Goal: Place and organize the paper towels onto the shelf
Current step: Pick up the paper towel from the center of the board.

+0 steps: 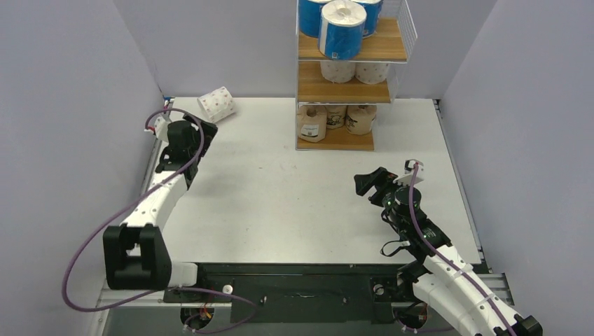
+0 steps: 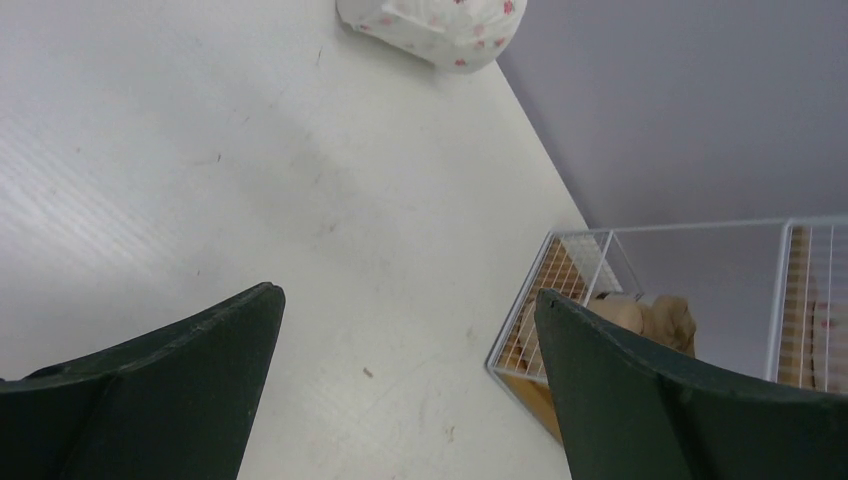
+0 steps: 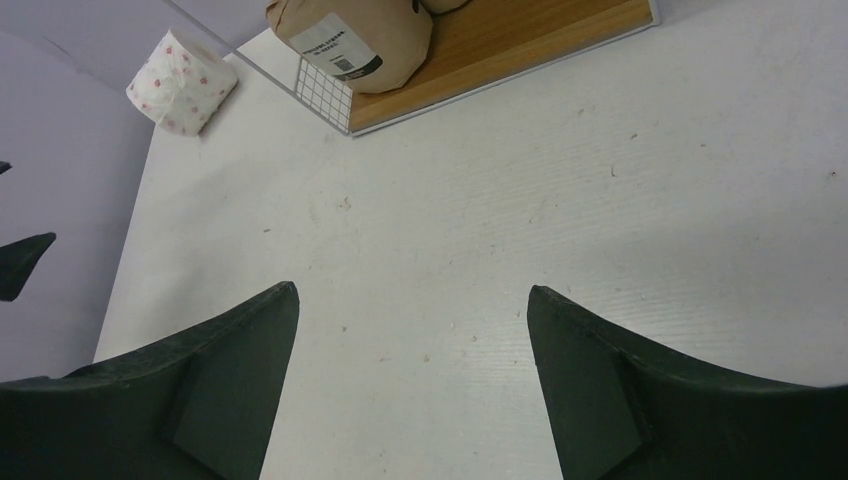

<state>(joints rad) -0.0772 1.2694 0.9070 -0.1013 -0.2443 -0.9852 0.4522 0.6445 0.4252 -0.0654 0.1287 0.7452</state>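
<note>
The shelf [image 1: 344,87] stands at the back of the table. Blue paper towels [image 1: 342,31] fill its top board, white pink-dotted ones [image 1: 338,71] the middle, brown kraft ones [image 1: 312,122] the bottom. One pink-dotted roll [image 1: 217,105] lies on its side on the table at the back left, also in the left wrist view [image 2: 440,25] and the right wrist view [image 3: 180,83]. My left gripper [image 1: 203,128] [image 2: 407,293] is open and empty, just short of that roll. My right gripper [image 1: 364,185] [image 3: 412,290] hangs open and empty over bare table in front of the shelf.
Grey walls close in the table on the left, back and right. The shelf's wire side [image 2: 600,240] and bottom board [image 3: 520,50] sit at table level, with a labelled brown roll [image 3: 350,35] at the board's left end.
</note>
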